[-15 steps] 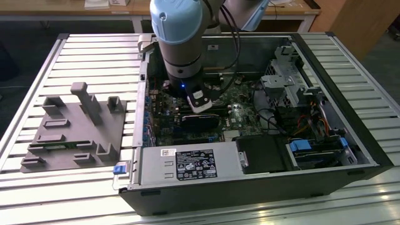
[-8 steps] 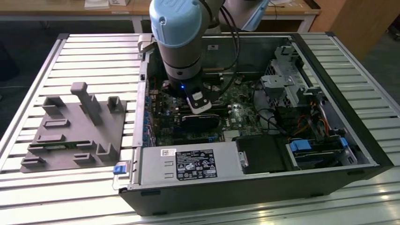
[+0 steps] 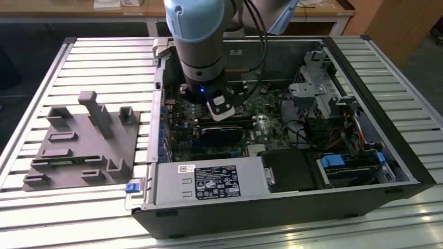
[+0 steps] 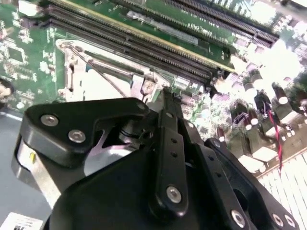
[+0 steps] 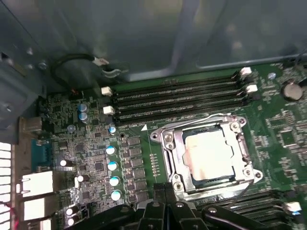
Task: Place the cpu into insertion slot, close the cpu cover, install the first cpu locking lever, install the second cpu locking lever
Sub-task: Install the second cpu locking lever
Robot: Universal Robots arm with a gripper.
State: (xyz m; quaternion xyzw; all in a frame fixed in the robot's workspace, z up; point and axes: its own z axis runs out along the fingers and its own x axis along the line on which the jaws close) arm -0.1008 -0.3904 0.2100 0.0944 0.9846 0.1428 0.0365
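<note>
While the cpu (image 5: pixel 208 152) sits in the insertion slot under the closed cpu cover (image 5: pixel 207 154), the gripper (image 5: pixel 165 191) hovers beside it, fingers together and empty; its thin, springy wire levers look best pushed near their tips.

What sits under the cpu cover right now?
In the first wrist view the cpu shows through the window of the closed cpu cover, its pale top in sight. The insertion slot beneath is covered, so its contacts cannot be seen.

arm (image 3: pixel 198 46): reached steeply down from above, wrist near vertical | gripper (image 5: pixel 165 191): black fingers (image 4: pixel 169 143) pressed together, tips pointing downward, nothing seen between them
</note>
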